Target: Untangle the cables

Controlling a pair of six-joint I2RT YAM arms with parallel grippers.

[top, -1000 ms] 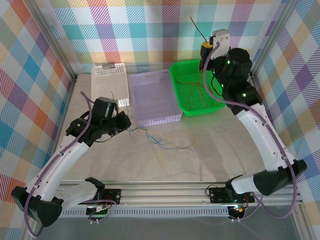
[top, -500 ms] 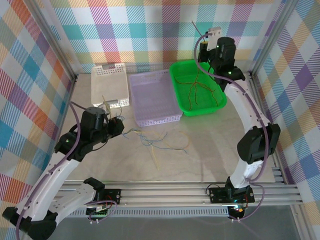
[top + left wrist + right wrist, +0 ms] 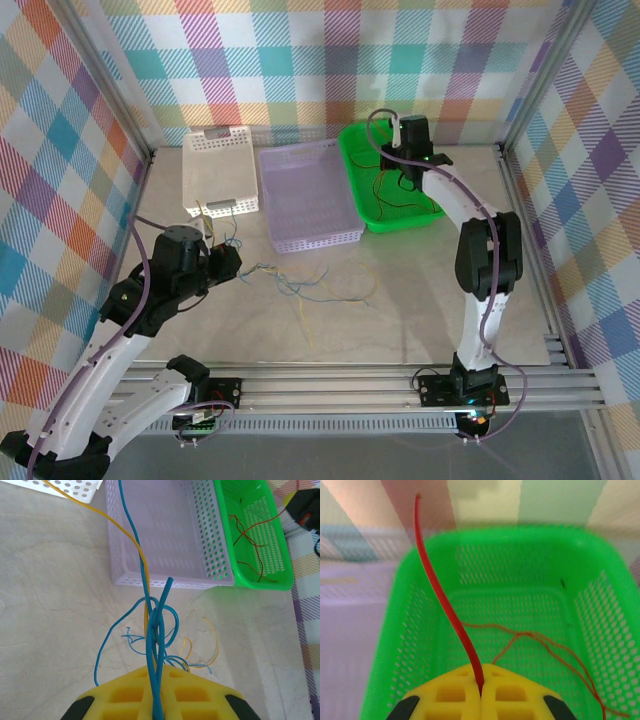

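Grip check: left claw (image 3: 159,692) is closed on blue wires (image 3: 159,625). A yellow wire (image 3: 141,555) runs alongside, ahead of it toward the white basket. Right claw (image 3: 481,692) clamps a red wire (image 3: 445,595) above the green basket (image 3: 395,635) (other red strands (image 3: 545,645) lie beneath). Top view adds a loose tangle (image 3: 325,290) on the table (image 3: 420,300), just right of the left claw.

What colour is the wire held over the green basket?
Red; the thin red wire shows best in the right wrist view.
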